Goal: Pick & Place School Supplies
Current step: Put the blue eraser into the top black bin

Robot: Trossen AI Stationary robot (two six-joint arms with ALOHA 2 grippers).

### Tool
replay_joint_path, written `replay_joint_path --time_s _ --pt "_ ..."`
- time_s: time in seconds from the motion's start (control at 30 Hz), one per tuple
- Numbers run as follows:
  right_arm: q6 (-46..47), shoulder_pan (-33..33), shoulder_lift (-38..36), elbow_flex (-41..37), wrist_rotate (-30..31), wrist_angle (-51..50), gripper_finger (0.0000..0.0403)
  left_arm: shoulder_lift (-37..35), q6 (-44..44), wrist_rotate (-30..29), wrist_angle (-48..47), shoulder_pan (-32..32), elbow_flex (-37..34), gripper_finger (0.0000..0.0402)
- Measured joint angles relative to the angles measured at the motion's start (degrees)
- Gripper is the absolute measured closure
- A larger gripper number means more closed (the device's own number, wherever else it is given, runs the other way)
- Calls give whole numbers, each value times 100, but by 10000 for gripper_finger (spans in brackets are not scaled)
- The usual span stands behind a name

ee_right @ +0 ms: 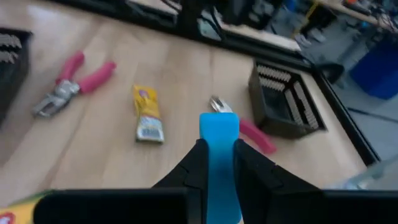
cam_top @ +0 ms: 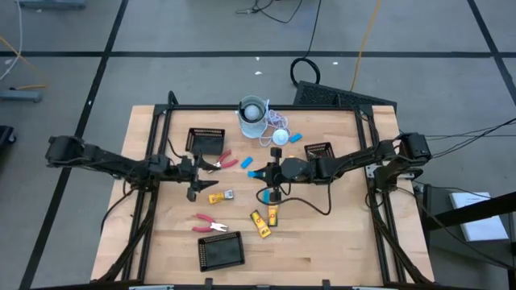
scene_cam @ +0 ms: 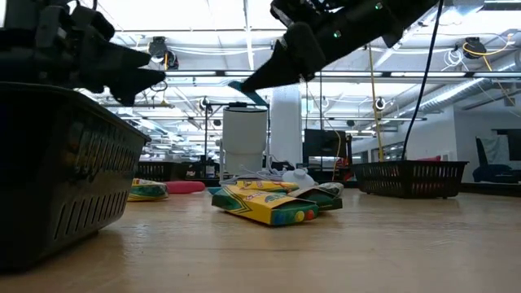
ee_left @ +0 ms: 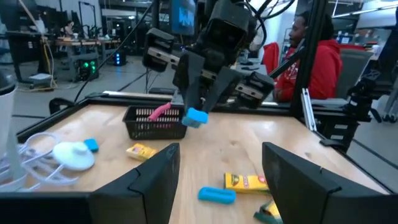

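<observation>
1. Light-blue stick [ee_right: 219, 146] clamped between the right gripper [ee_right: 217, 163] fingers, lifted above table centre.
2. Left gripper [cam_top: 192, 175] hovers nearby, fingers spread wide, empty.
3. Yellow-and-black pieces [cam_top: 265, 221] and red-handled tools [cam_top: 210, 224] lie scattered on the table [cam_top: 322, 242].

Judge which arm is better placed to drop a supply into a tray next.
Right, probably. The right gripper is already shut on a small light-blue stick above the table, while the left gripper hangs open and empty.
</observation>
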Motion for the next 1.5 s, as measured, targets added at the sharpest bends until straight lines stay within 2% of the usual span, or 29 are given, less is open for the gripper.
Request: replay_joint_path --time_s 0.27,0.5,1.13,1.5 --pt "-197 -2 0 0 -40 512 363 1903 378 56 315 -134 1079 172" --pt "-176 21 82 -1 -306 711 363 2574 510 375 311 57 1664 172" --pt "-100 57 188 -7 -454 894 363 2667 549 513 554 228 1800 172" --pt "-100 57 188 -7 -456 896 363 2667 531 509 117 228 2027 172"
